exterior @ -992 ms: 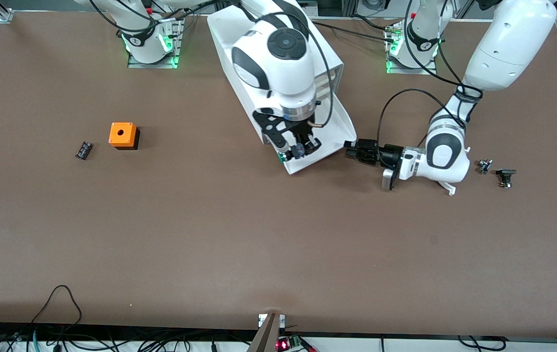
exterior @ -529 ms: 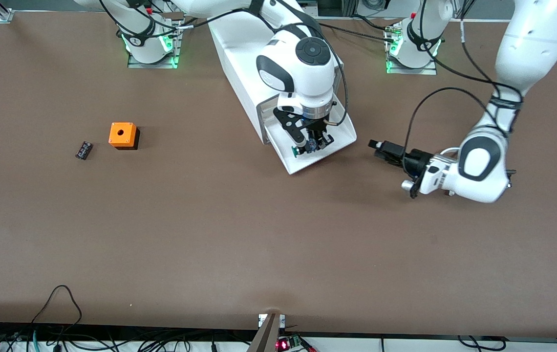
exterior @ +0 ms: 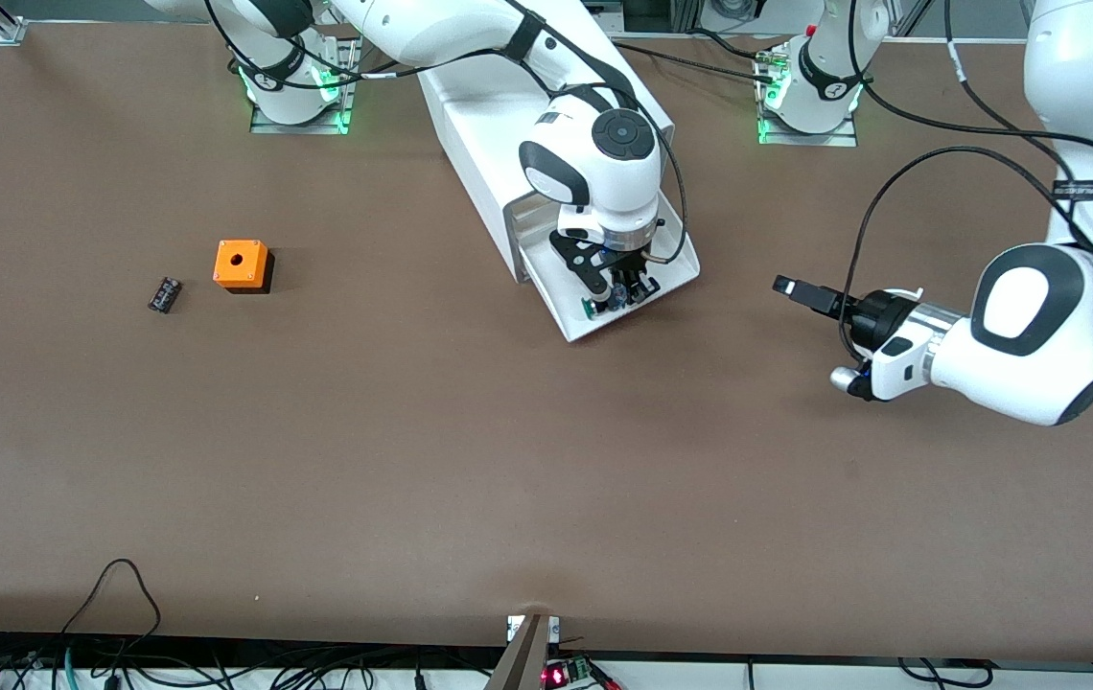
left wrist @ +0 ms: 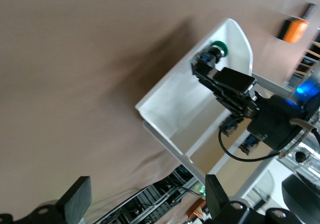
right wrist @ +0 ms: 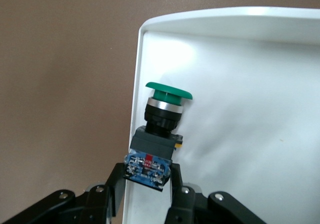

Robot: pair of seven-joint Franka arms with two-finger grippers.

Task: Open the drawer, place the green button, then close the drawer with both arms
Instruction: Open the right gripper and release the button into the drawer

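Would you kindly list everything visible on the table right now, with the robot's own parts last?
Cabinet: one, white, between the arm bases.
Drawer: one, white, pulled open toward the front camera.
Button: one, green cap, black and blue body, over the drawer in the right hand.
Cube: one, orange with a hole, toward the right arm's end.
Black part: one, beside the cube.
Right hand: shut on the button, over the drawer.
Left hand: open, over bare table beside the drawer.
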